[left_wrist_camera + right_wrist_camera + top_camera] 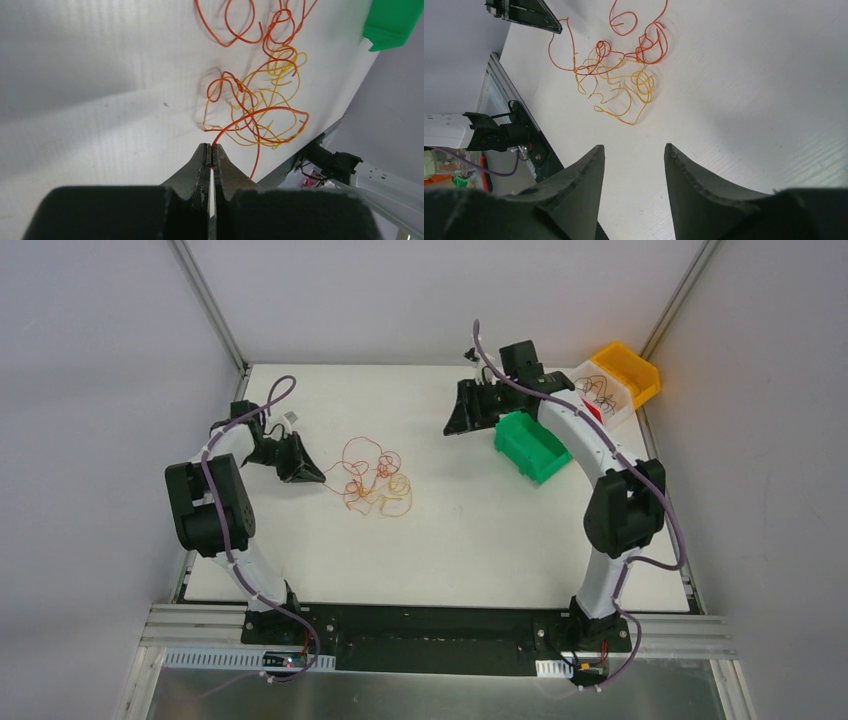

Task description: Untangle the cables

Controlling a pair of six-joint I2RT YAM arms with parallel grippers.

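Left of centre on the counter (480, 540), the left gripper (211, 148) is clamped on one red-orange strand at the left edge of the cables (375, 478), a loose tangle lying flat. Farther right, the right gripper (634, 147) has its jaws apart, holding nothing, just beside a green bin (532, 445).

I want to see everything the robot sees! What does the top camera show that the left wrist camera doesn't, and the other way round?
Only the top camera shows both arms whole, the right gripper over by the bins, the yellow bin and the white bin with dark wires in it.

Only the left wrist camera shows up close that the left gripper is pinched shut on an orange-red strand of the cables.

Both show the cables tangled on the white table, and the green bin.
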